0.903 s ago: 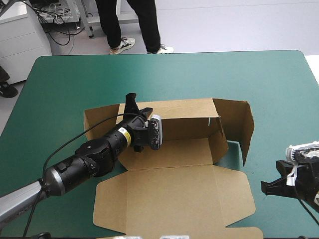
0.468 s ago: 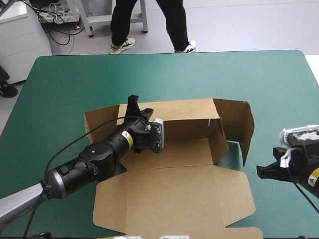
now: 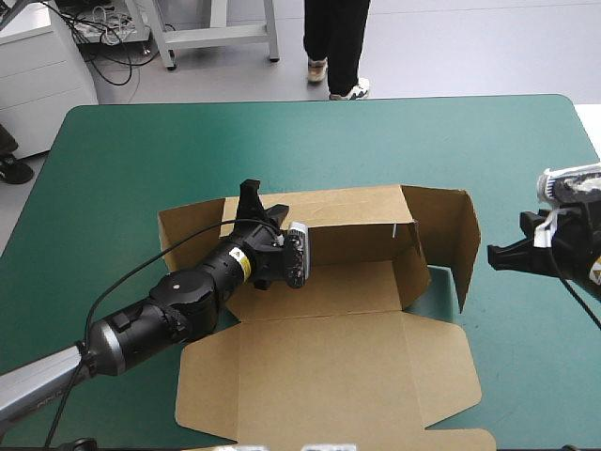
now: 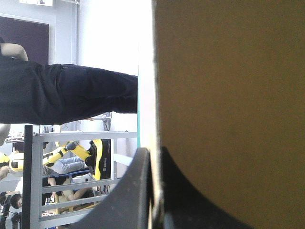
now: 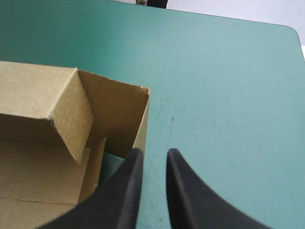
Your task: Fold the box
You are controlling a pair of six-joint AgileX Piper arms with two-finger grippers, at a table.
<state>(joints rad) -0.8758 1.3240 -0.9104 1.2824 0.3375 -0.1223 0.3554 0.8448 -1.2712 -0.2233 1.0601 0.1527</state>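
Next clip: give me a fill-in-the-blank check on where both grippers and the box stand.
1. The left gripper is shut on the box's ___ wall.
2. The right gripper holds ___.
3. The box's lid panel lies ___ on the teal-green table.
Missing words: far; nothing; flat.

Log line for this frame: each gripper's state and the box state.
left gripper: shut on box rear wall | right gripper: slightly open, empty, beside right wall | lid: flat on table
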